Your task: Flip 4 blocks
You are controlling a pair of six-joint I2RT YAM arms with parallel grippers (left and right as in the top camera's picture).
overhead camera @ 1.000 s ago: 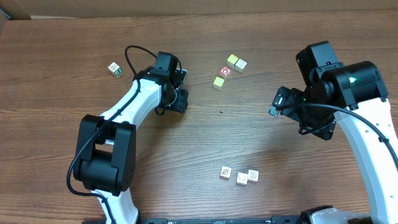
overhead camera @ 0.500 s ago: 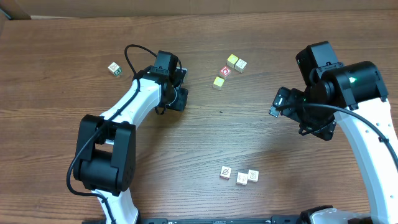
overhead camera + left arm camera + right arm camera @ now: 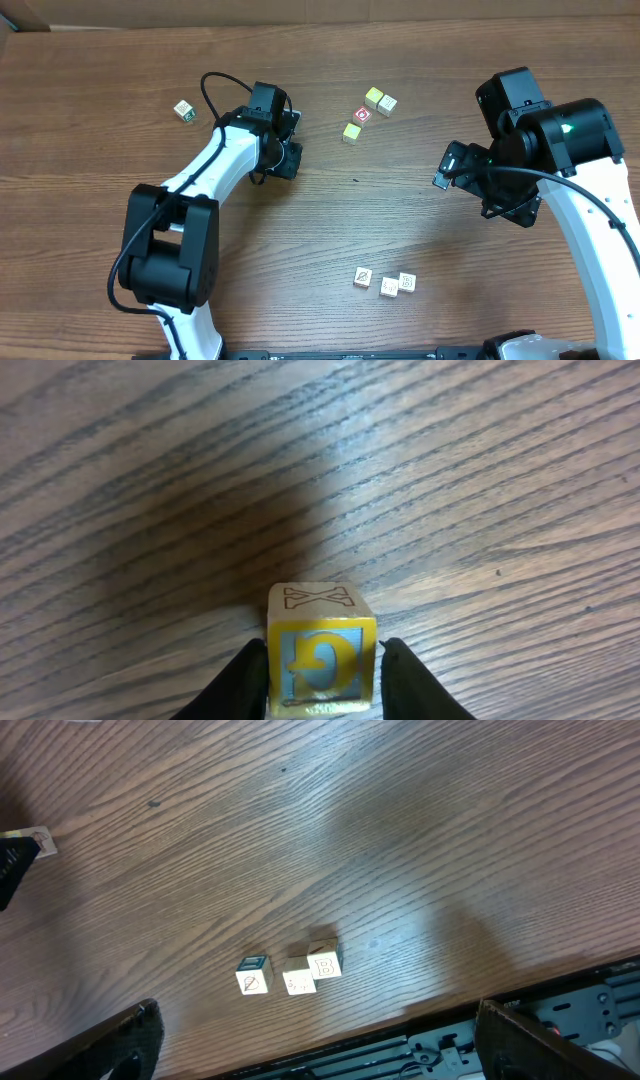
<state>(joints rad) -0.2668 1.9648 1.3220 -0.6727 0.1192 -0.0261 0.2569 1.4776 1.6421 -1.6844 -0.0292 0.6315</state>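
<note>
At the far left, a small green-edged wooden cube [image 3: 183, 110] sits alone on the brown wood-grain bench [image 3: 100, 60], well apart from the work and likely no part of it. Next comes the left tool [image 3: 287, 160], lowered to the bench over a pale wooden block with a yellow-framed pale face [image 3: 322, 665]. The block rests on the bench, its yellow-framed face up. The tool's fingers [image 3: 245, 682] flank its two sides closely, which suits lifting and turning it. Whether they already pinch it I cannot tell.

Further right and farther back, a cluster of one red-faced cube and three yellow and tan cubes [image 3: 362, 115] lies untouched. Nearer the front edge, a row of three pale wooden blocks [image 3: 389, 284] stands side by side, touching or nearly so. The right tool [image 3: 320, 1045] hangs above the bench with its jaws spread wide and empty, probably waiting its turn at that row.
</note>
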